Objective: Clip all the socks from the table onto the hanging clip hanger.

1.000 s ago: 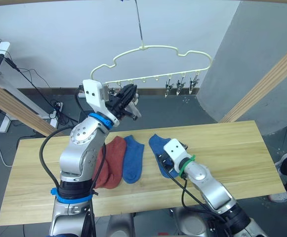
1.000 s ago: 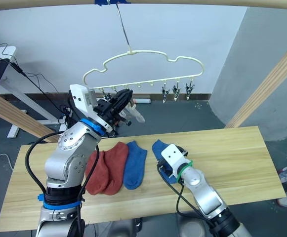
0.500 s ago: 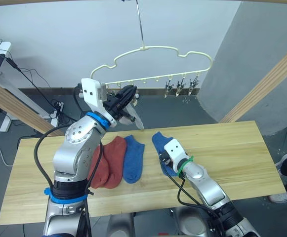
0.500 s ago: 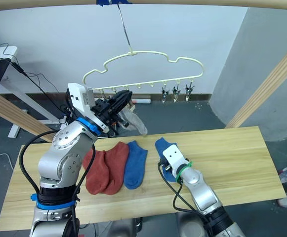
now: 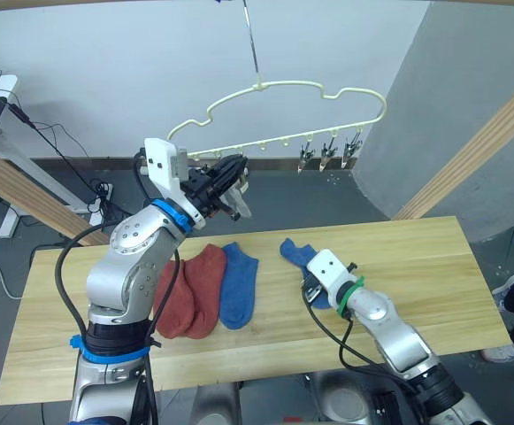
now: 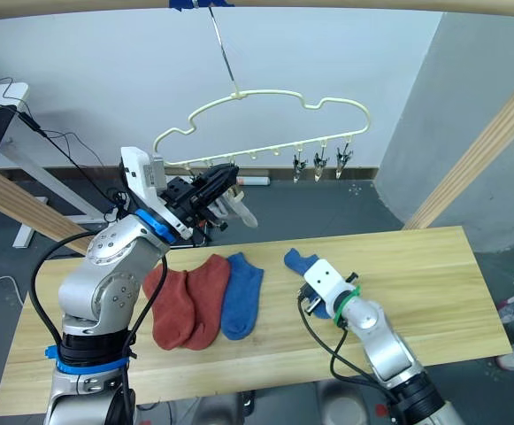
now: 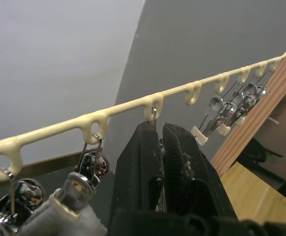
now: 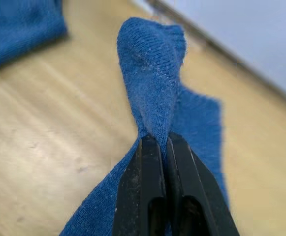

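Right gripper (image 8: pixel 160 142) pinches a blue sock (image 8: pixel 152 73) on the table (image 5: pixel 416 257); left gripper (image 7: pixel 157 130) is clenched under the clip hanger (image 7: pixel 133 103).

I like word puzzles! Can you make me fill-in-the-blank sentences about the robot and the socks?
1. The right end effector pinches a ____ sock.
2. Two ____ socks lie flat on the table.
3. The left end effector is up at the clip ____.
4. The hanger's colour is ____.

Missing words: blue; red; hanger; cream-yellow
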Controlling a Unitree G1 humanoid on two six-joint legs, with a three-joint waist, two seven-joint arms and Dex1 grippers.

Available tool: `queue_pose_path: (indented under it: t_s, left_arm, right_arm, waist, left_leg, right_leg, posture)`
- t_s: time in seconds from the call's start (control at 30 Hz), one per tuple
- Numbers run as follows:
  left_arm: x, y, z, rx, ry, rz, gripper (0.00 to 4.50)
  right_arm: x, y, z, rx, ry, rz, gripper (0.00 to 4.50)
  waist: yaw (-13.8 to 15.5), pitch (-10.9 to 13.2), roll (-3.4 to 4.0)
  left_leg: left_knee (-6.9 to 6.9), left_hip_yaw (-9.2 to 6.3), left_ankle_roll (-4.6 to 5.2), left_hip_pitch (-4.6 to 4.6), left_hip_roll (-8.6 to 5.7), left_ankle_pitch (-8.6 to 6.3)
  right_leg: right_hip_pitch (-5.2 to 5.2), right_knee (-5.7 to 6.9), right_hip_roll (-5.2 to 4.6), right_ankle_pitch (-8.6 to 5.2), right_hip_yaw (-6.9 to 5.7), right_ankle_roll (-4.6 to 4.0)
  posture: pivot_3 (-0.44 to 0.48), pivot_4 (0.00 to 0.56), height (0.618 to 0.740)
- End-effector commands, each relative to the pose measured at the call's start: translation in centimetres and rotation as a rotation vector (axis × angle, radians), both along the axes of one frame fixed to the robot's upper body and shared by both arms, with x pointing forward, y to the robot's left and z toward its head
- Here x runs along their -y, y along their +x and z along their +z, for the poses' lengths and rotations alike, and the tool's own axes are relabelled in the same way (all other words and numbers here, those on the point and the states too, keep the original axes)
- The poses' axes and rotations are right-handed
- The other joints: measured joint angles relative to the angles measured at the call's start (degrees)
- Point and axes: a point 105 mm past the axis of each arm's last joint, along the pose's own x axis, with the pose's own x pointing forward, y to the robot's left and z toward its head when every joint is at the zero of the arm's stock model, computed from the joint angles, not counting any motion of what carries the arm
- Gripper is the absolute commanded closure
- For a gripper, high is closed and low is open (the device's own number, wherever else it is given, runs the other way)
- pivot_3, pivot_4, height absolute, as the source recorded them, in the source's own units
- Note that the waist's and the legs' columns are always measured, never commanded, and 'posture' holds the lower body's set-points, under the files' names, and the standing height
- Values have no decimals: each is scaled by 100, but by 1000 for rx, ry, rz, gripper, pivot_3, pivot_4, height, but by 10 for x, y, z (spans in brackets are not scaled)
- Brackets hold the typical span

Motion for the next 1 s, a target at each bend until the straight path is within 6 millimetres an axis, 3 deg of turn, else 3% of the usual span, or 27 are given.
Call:
queue_pose_path:
  t_s: [0.03, 0.17, 0.37, 1.0]
  left_arm:
    - [1, -7, 16, 39, -23, -46, 4500]
    - [2, -7, 16, 15, -47, -61, 4500]
    - [3, -10, 14, 3, -47, -68, 4500]
    - [1, -9, 11, -43, -86, -56, 4500]
  right_arm:
    - [-16, -7, 47, 164, 29, 135, 4473]
    - [-26, -7, 74, 261, 25, 217, 4473]
    - [-40, -2, 93, 329, 52, 253, 4473]
    - [-59, -1, 111, 381, 145, 269, 4473]
  waist:
    - [-7, 2, 0]
    - [-6, 2, 0]
    - [2, 2, 0]
    - [6, 2, 0]
  left_leg:
    - [-1, -1, 0, 0, 1, 0]
    - [-1, 1, 0, 0, 0, 0]
    - [-1, -1, -1, -2, 0, -1]
    - [-2, -1, -1, -2, 1, -1]
  right_leg:
    - [0, 0, 2, -6, -1, 10]
    - [-1, 0, 1, -6, 2, 10]
    - [-1, -2, -4, 9, 1, -16]
    - [-1, -3, -9, 9, 1, -16]
  posture:
    - [-264, 344, 733]
    - [-269, 345, 733]
    - [-263, 343, 733]
    - [-266, 341, 733]
